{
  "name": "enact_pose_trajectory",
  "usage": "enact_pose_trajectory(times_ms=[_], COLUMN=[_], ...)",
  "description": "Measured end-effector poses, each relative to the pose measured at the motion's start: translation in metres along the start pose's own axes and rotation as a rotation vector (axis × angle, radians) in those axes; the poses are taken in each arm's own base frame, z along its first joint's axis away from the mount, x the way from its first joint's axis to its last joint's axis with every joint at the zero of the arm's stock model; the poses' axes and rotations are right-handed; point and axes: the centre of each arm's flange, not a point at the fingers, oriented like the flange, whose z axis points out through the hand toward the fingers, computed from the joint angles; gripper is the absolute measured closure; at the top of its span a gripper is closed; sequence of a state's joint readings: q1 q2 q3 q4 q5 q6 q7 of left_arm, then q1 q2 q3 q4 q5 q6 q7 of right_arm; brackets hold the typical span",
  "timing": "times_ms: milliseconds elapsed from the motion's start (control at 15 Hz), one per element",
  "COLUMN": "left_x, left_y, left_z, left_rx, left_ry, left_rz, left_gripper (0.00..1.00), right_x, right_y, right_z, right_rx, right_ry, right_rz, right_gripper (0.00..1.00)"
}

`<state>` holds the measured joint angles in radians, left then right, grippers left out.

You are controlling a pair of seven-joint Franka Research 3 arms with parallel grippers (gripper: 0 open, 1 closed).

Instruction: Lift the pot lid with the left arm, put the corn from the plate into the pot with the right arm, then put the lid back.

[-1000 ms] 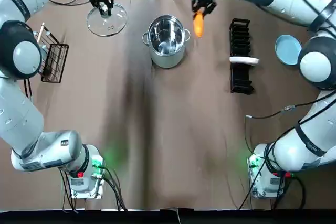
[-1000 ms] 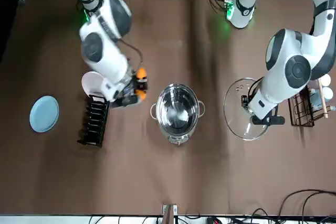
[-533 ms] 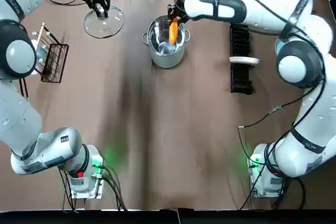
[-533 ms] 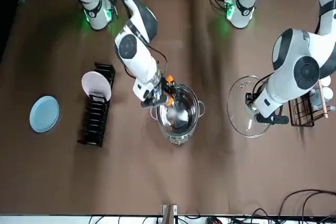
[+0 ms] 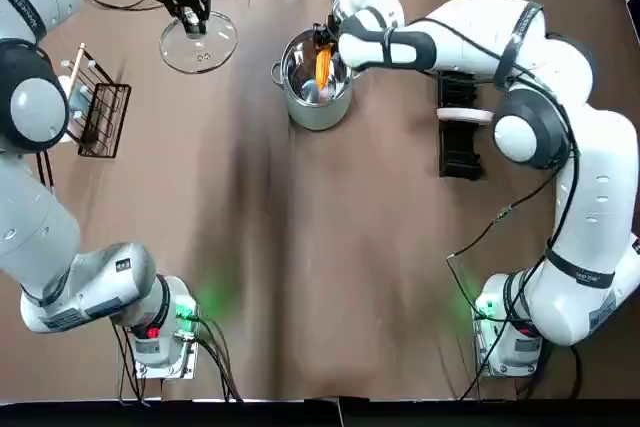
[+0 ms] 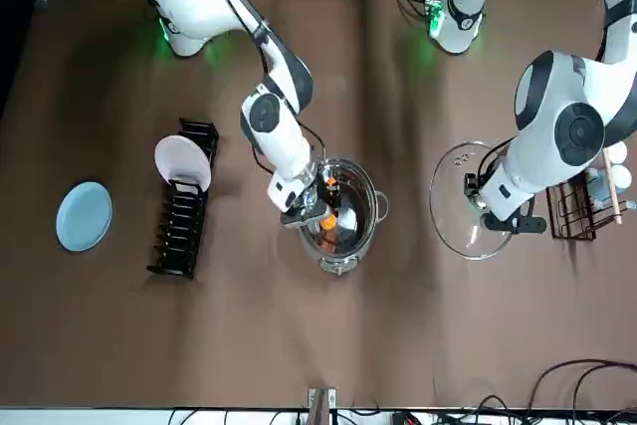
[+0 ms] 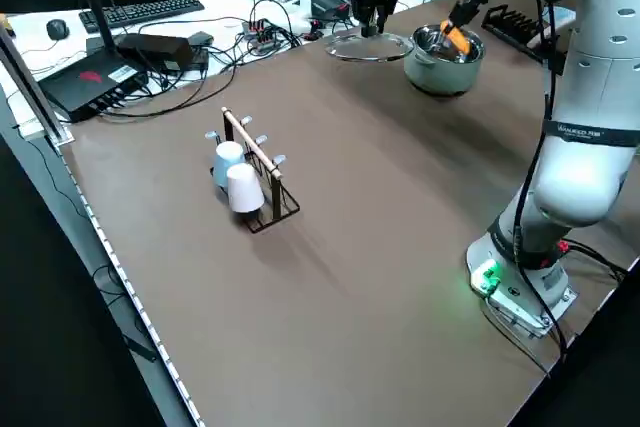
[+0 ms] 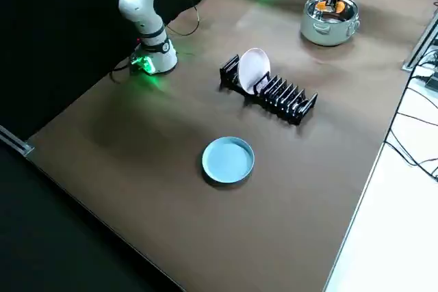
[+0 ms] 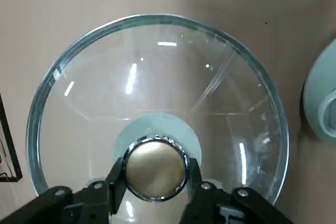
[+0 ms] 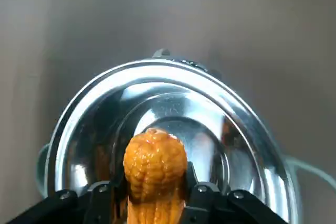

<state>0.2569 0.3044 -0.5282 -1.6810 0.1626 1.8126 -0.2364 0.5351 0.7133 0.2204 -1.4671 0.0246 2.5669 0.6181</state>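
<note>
– Right gripper status?
– Pinching the corn, one finger on each side. Corn is on end over the mouth of the pot, upper middle of the top view. Can't tell whether its lower end touches the bottom.
– And left?
– Left gripper is clamped on the knob of the glass lid, upper left of the top view, well apart from the pot. Can't tell if the lid rests on the counter or hangs just above it.
– So which step?
– I'd call it step two, nearly done. Lid is off and the corn is at the pot, not yet let go.
– Next move?
– My read: lower a bit if there's room, spread the right fingers, lift straight up clear of the rim. Then the left brings the lid over and centres it. The right arm has to be out of the way first.
– Inventory?
– One pot, one lid, one corn. One blue plate, lower left of the front view, nothing on it. One black dish rack holding one white plate. One wire stand with two cups.
</note>
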Motion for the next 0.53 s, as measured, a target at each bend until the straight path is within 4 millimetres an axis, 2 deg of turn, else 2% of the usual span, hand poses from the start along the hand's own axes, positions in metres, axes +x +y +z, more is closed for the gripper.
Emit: enact_pose_trajectory(times_ms=[333,467,533], left_x=[-0.001,-0.001,-0.001], left_y=[0.000,0.000,0.000], left_z=[0.001,0.001,0.001], left_rx=[0.001,0.001,0.001], left_ry=[-0.002,-0.003,-0.003], left_rz=[0.000,0.000,0.000], left_gripper=[0.50,0.50,0.50], right_x=[-0.025,-0.034,-0.035], right_y=[0.003,0.001,-0.001], right_z=[0.050,0.062,0.062], right_rx=[-0.034,-0.036,-0.029], right_ry=[-0.021,-0.032,-0.025], right_rz=[-0.059,-0.069,-0.071], right_gripper=[0.55,0.55,0.50])
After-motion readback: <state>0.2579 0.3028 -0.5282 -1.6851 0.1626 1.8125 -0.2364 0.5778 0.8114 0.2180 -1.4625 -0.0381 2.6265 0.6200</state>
